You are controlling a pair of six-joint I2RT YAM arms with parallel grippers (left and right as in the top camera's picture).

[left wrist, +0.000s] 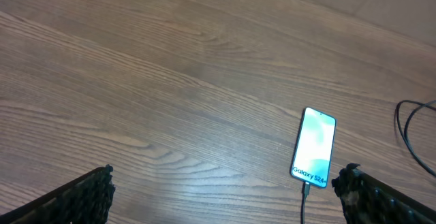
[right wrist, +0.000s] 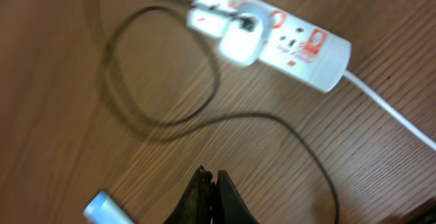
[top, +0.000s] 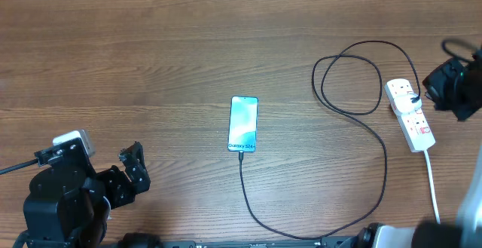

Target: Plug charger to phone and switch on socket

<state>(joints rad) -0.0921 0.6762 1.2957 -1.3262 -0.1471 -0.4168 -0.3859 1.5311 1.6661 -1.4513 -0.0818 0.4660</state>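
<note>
Slim teal-screen phone at centre, thin black charger cable seemingly plugged in at its 6 o'clock. Your right gripper, pinched shut, probably for switch-poking, hangs by the white plastic power strip, 3 o'clock. The left gripper gapes idle, 8 o'clock.

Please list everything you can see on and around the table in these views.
table: one, brown wood, beneath everything
phone: one, black-edged with a lit blue-teal screen, flat at the table's middle
charger: one, thin black cable, running in loose loops from the phone's lower edge to the socket
socket: one, white strip with red marks, on the table's right
plug: one, white, seated in the socket
cord: one, white, leading from the socket toward the near edge
left pincer: one, black, open and empty, near left corner
right pincer: one, black, shut and empty, beside the socket
</note>
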